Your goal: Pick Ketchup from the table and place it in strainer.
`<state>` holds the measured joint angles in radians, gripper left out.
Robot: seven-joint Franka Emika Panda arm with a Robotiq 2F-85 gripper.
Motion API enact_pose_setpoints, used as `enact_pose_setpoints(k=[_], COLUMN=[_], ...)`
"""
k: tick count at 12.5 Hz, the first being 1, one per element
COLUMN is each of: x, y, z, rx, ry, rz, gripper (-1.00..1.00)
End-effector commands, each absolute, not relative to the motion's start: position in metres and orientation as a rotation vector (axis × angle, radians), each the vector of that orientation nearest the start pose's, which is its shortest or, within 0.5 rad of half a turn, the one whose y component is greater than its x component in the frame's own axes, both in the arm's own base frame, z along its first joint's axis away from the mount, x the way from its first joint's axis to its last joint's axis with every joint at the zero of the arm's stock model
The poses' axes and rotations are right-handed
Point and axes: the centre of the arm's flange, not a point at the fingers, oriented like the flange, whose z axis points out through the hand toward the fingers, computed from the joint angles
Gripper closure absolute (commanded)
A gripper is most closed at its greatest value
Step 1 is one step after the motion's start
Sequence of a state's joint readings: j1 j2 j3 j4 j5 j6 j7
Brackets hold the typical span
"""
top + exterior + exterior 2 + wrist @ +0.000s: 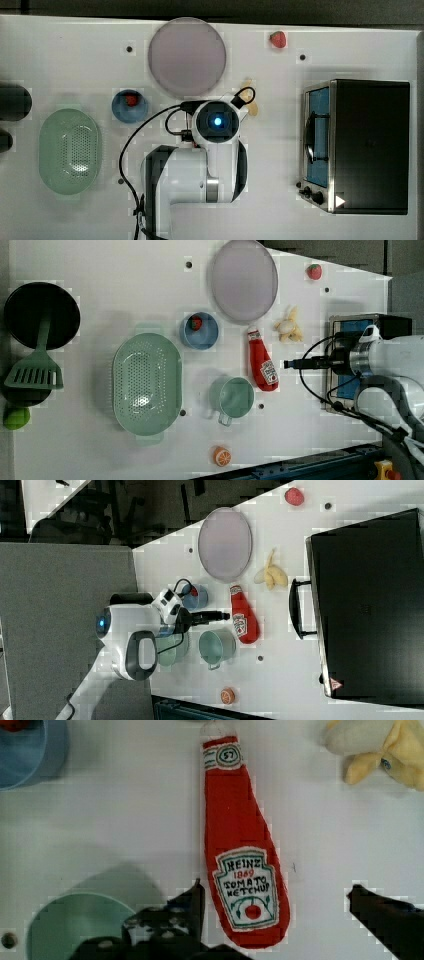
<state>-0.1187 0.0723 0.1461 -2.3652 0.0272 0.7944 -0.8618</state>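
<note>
The Ketchup (261,362) is a red bottle with a white label, lying flat on the white table between the green cup and the toy banana. Its cap points toward the lilac plate. It also shows in the right view (244,615) and the wrist view (240,845). My gripper (276,892) hovers over the bottle's label end, open, with one finger (195,900) on each side and nothing held. From the side, the gripper (288,363) sits well above the bottle. The strainer (146,382), a pale mint oval basket, stands empty at the left view's left (70,150).
A green cup (231,397) stands close to the bottle. A blue bowl (199,331) holds a strawberry. A lilac plate (243,280), toy banana (288,327), loose strawberry (314,271), orange (222,456), toaster oven (360,145) and green spatula (35,370) are around.
</note>
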Motion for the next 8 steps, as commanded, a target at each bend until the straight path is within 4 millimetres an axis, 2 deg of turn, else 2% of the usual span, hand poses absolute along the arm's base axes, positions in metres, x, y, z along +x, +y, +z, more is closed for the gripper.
enact_pose_setpoints(k=[1,4,8], x=[0.493,0.491,0.49], y=[0.019,0.021,0.019], z=[0.266,0.224,0.179], rx=[-3.094,-3.078,-3.068], ry=[-0.269,-0.274,-0.259], rz=[0.092,0.164,0.168], gripper=[-1.0,-1.0,-1.0])
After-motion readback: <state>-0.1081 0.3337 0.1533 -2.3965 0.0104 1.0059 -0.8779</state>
